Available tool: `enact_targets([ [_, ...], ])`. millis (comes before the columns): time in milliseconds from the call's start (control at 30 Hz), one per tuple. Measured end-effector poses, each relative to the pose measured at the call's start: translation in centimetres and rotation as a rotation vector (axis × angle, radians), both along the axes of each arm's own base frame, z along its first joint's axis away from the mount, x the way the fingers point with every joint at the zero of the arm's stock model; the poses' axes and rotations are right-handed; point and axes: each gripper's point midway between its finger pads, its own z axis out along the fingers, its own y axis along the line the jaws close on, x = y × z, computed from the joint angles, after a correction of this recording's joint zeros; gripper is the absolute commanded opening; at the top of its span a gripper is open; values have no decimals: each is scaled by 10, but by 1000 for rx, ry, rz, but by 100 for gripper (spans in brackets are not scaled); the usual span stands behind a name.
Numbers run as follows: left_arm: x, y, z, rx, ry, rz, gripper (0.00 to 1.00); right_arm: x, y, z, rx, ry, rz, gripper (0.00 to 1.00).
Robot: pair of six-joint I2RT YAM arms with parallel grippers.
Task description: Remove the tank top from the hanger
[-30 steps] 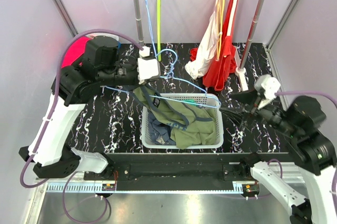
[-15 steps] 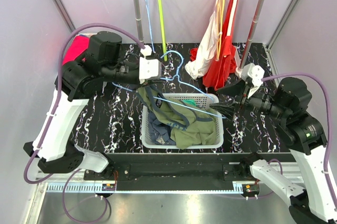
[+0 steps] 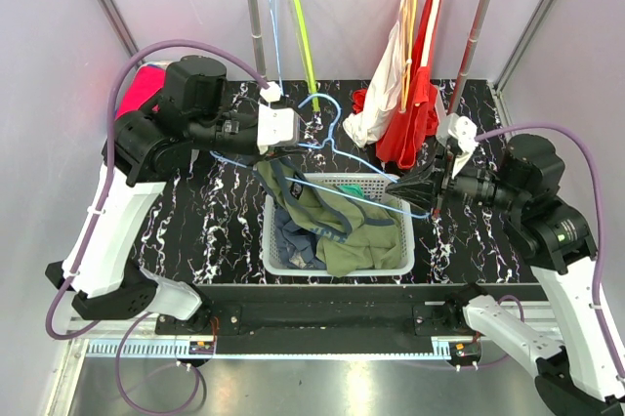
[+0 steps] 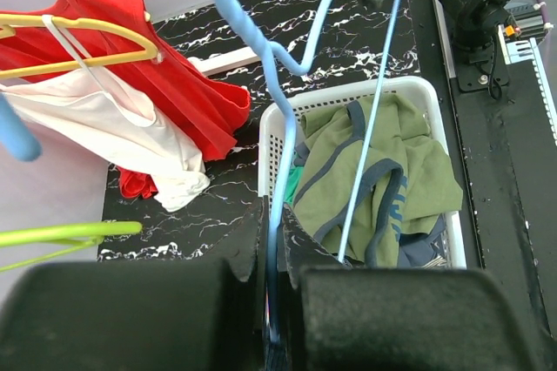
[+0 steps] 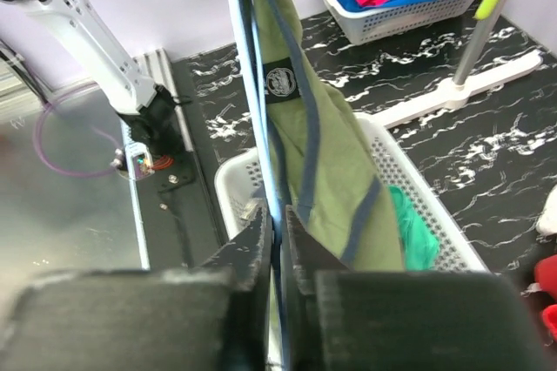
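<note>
**Top external view:** The left gripper (image 3: 277, 149) and the right gripper (image 3: 426, 185) each pinch one side of the blue hanger (image 3: 363, 156). They hold it stretched above the white basket (image 3: 338, 270), which stands at the middle of the desk's near edge. The olive tank top (image 3: 342, 230) lies mostly inside the basket, with one shoulder rising toward the left gripper. Judge the garment not yet free.

**Left wrist view:** The jaws are pressed together on the hanger wire. This grip likely steadies the hanger so the fabric can slide off.

**Right wrist view:** The jaws clamp the wire, and the tank top hangs just beside it. A round neck label (image 5: 278, 81) shows, but its writing is too small to read.
</note>
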Motion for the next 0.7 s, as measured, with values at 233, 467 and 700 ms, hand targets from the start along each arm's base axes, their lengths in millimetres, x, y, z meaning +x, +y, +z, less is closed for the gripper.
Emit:
enact_targets([
  [233, 0, -1, -3, -5, 26, 15, 54, -13, -8, 8, 23, -23, -29, 0],
  [467, 0, 13, -10, 10, 31, 93, 55, -29, -27, 10, -4, -8, -107, 0],
  [700, -12, 35, -35, 54, 52, 152, 56, -56, -40, 5, -12, 9, -119, 0],
])
